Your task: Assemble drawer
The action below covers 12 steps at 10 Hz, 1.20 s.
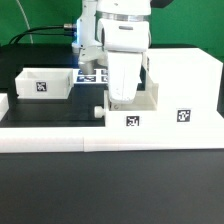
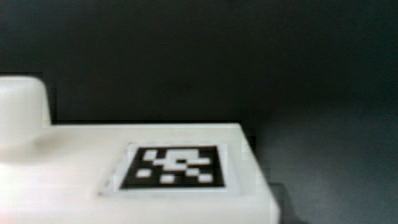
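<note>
A large white drawer part (image 1: 170, 100) with two tags on its front stands at the exterior view's centre-right. My gripper (image 1: 122, 98) hangs low over its left end, touching it or just above it. The fingertips are hidden by the hand, so I cannot tell whether the jaws are open or shut. A smaller white box part (image 1: 45, 83) with one tag lies at the exterior view's left. In the wrist view a white tagged surface (image 2: 178, 165) fills the lower frame, with a rounded white piece (image 2: 18, 110) beside it. No finger shows clearly there.
The marker board (image 1: 90, 75) lies behind the gripper on the black table. A long white rail (image 1: 60, 138) runs along the front. A small white peg (image 1: 97, 112) sits near the drawer part's left end. The blue-lit arm base stands at the back.
</note>
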Tool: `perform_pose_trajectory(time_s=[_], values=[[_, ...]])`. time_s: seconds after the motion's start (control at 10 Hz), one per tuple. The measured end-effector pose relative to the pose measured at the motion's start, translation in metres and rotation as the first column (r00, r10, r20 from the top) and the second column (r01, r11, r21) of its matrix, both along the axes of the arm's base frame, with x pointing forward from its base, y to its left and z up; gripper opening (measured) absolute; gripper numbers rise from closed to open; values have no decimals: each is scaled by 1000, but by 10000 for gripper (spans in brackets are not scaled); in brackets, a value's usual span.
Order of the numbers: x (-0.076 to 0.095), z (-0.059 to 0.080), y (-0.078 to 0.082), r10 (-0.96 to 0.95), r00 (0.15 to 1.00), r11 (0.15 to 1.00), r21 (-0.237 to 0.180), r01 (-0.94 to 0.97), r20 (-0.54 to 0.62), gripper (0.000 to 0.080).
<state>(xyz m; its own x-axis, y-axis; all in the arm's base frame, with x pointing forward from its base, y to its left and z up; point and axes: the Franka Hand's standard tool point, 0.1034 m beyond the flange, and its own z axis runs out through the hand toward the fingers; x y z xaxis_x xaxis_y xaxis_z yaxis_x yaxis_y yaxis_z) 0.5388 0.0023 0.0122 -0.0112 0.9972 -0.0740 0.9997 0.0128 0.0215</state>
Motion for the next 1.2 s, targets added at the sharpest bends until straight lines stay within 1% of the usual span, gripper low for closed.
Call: perform_pose_trajectory(time_s=[0.3,0.6,0.9,1.2], values=[[2,1,6,39,999,999,-8,-39,9,42],[2,1,5,36,999,999,-8,-36,9,42],[2,1,10,-13,1000,1000,-5,13,16,42],[2,1,8,-32,999,999,-6,32,15,42]])
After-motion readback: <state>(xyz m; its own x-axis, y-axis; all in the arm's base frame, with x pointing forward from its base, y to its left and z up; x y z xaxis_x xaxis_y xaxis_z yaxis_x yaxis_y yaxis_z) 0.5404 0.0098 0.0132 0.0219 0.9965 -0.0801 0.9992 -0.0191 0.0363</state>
